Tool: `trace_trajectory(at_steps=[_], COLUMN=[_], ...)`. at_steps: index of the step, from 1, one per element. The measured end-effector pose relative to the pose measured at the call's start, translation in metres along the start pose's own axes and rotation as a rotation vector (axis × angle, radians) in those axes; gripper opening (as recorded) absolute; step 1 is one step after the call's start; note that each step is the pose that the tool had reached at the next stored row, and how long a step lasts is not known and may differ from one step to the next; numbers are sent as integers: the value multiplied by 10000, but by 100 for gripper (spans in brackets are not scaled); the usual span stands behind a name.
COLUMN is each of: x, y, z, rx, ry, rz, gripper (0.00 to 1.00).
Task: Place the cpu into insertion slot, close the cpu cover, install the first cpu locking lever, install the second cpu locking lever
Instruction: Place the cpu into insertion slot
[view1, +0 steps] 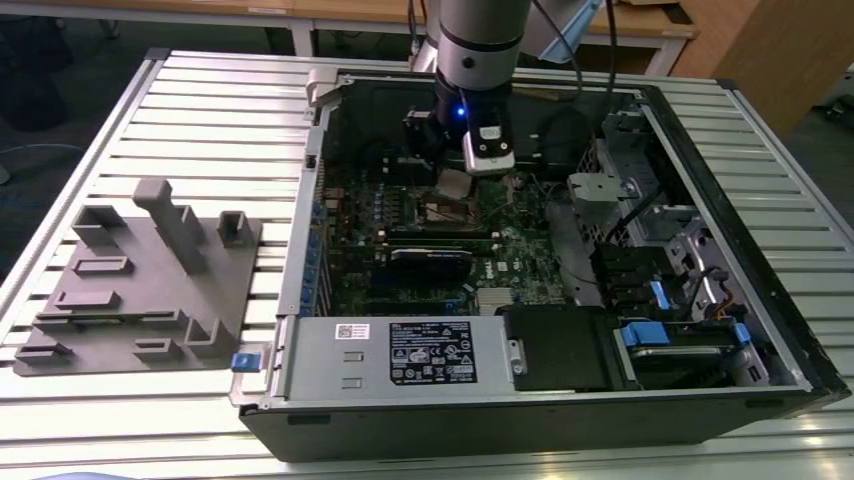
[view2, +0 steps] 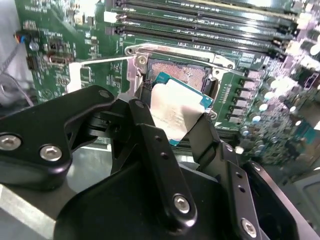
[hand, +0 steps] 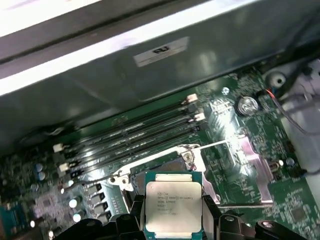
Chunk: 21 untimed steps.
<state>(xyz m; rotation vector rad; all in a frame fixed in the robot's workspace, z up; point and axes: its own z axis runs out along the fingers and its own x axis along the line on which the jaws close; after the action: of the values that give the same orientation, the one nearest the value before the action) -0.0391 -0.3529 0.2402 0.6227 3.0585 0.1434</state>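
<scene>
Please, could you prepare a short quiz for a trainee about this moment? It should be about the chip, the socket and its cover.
1. True or false: the black pincer is shut on the small flat square chip with a silver-grey metal top.
2. Choose one. The thin square silver metal cover frame is: A) swung open, off the socket; B) closed over the socket; C) lying on the table outside the case.
3. Fill the gap: the chip is held ___ the small square dark socket with a shiny metal rim, not seated in it.

Key: 1 true; 2 A; 3 above.
</scene>
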Motion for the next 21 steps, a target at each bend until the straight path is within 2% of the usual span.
trace_trajectory(at_steps=[21], x=[0], y=[-3], z=[28], rx=[-5], ry=[-356], rz=[3808], gripper=[54])
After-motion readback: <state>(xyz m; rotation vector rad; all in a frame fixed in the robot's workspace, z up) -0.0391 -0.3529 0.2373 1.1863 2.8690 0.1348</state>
